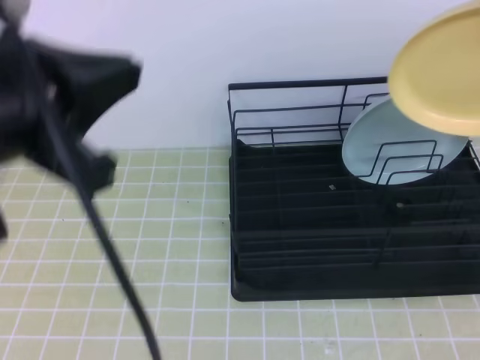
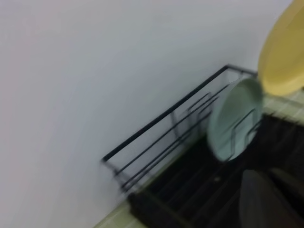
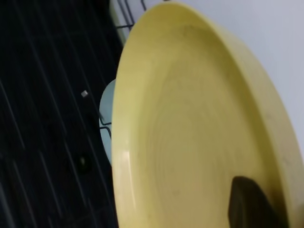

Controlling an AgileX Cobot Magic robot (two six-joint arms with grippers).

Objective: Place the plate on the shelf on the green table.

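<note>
The pale yellow plate hangs tilted in the air above the back right corner of the black wire shelf. In the right wrist view the plate fills the middle and right of the frame. My right gripper is shut on its rim, with one dark finger lying on the plate's face. The gripper itself is outside the high view. My left gripper is a blurred black shape high at the far left, away from the shelf. Its dark fingertips stand together, shut on nothing. The shelf rests on the green table.
A pale blue-green plate stands upright in the shelf's holder loops, just below the yellow plate. A white wall runs behind the shelf. The left arm's black cable crosses the tiles at the left.
</note>
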